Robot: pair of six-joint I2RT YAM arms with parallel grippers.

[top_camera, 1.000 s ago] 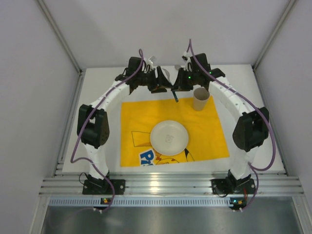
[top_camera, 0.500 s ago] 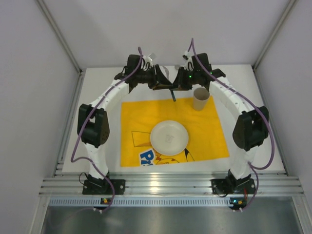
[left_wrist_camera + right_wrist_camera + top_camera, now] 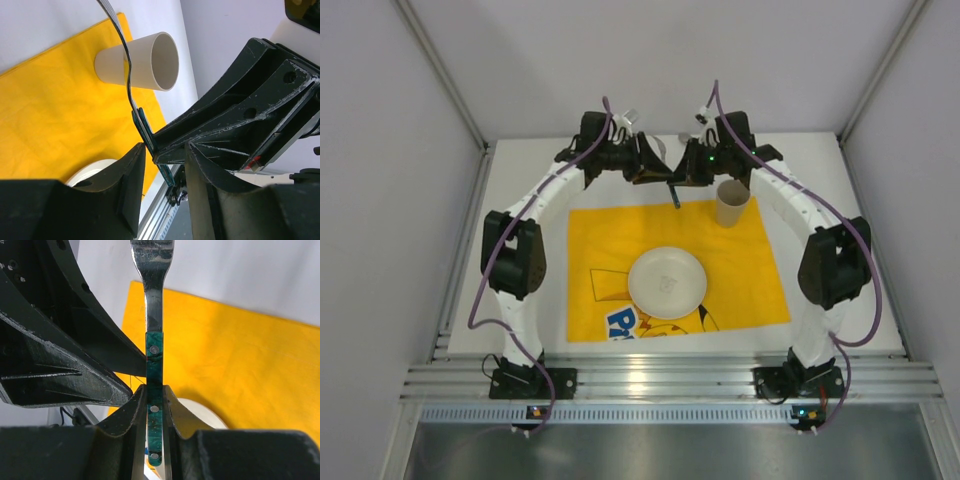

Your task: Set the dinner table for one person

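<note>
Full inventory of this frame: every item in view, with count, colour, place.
dinner table: 1, white, under everything
rail: 1, ribbed aluminium, along the near edge
cloth: 1, yellow with cartoon print, mid-table
plate: 1, white, centre of the cloth
cup: 1, cream, upright at the cloth's far right corner
utensil: 1, green handle, metal neck, held above the cloth's far edge; head in view
right end effector: 1, black, shut on the utensil handle
left end effector: 1, black, part shut, beside the right one
left arm, right arm: white and black, purple cables
</note>
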